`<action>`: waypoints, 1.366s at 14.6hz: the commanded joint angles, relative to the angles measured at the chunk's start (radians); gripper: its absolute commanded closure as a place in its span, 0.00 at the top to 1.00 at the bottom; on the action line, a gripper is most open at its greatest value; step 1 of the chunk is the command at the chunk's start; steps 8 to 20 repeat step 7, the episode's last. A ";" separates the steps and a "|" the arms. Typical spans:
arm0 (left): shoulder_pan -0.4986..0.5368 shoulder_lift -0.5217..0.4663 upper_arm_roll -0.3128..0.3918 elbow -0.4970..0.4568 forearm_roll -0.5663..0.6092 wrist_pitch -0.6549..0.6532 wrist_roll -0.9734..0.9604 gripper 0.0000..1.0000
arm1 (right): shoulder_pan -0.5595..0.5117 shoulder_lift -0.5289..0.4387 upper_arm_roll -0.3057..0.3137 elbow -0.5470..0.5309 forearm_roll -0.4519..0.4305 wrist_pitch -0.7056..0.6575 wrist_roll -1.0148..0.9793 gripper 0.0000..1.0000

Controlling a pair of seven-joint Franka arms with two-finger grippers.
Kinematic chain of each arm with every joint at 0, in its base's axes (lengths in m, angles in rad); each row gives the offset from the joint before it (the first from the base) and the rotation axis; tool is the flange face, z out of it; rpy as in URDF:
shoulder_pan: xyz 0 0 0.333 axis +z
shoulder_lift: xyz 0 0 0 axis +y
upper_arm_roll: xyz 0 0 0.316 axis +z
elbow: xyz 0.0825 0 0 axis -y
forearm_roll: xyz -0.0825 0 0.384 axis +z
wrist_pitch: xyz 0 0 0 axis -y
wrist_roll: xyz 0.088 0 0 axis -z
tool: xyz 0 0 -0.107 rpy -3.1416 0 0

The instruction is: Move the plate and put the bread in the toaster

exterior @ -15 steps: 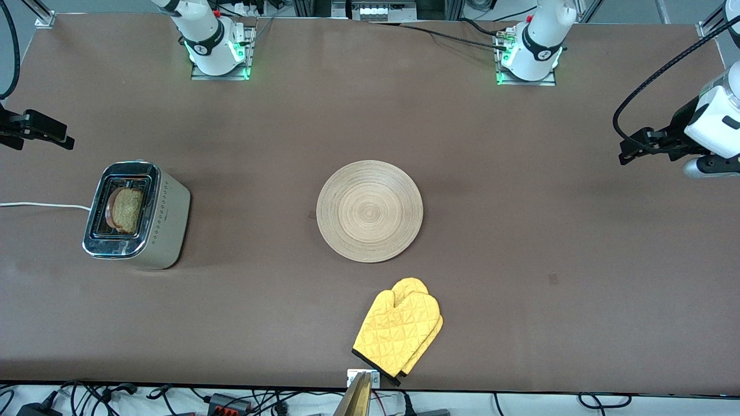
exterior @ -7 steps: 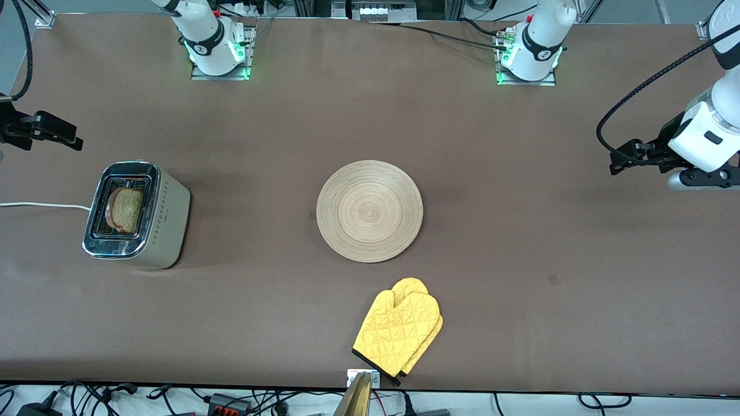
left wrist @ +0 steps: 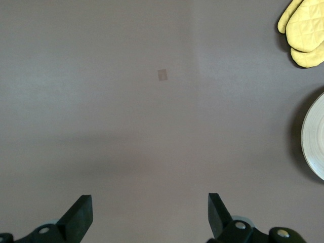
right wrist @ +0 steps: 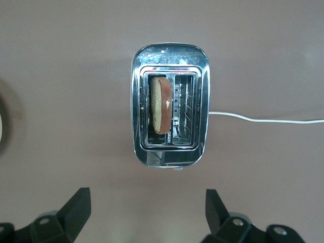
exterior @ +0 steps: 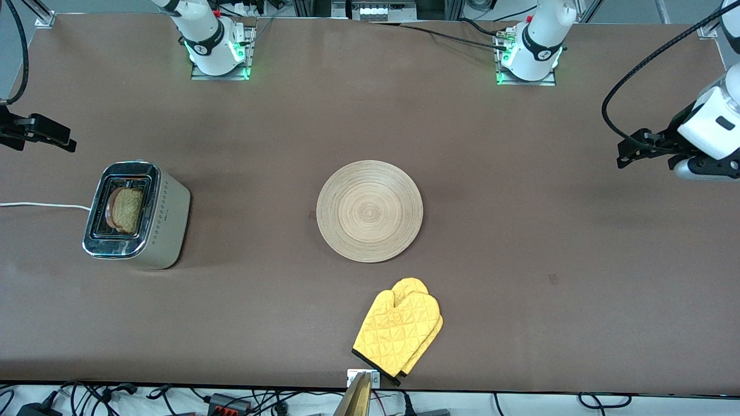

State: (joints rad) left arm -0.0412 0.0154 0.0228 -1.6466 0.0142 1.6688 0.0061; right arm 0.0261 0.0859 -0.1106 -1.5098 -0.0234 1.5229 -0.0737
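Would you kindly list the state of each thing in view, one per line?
Toaster: upright, toward the right arm's end of the table, cord attached.
Bread: standing in one toaster slot, top showing.
Plate: flat on the table, nothing on it.
Mitts: flat, stacked, nearer the camera than the plate.
Left gripper: open, holding nothing, over bare table.
Right gripper: open, holding nothing, up beside the toaster.

No readable text, labels or numbers anywhere

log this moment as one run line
brown bread slice: in chrome toaster | bamboo plate: empty | left gripper: open | right gripper: open
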 commanded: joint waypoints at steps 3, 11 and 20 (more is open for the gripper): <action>0.007 -0.043 0.000 -0.010 -0.002 -0.043 0.019 1.00 | -0.002 -0.006 0.009 0.006 0.000 -0.003 0.014 1.00; 0.006 -0.041 0.000 -0.012 -0.002 -0.009 0.018 1.00 | 0.001 -0.009 0.011 0.006 0.002 -0.017 0.015 1.00; 0.006 -0.041 0.000 -0.012 -0.002 -0.009 0.018 1.00 | 0.001 -0.009 0.011 0.006 0.002 -0.017 0.015 1.00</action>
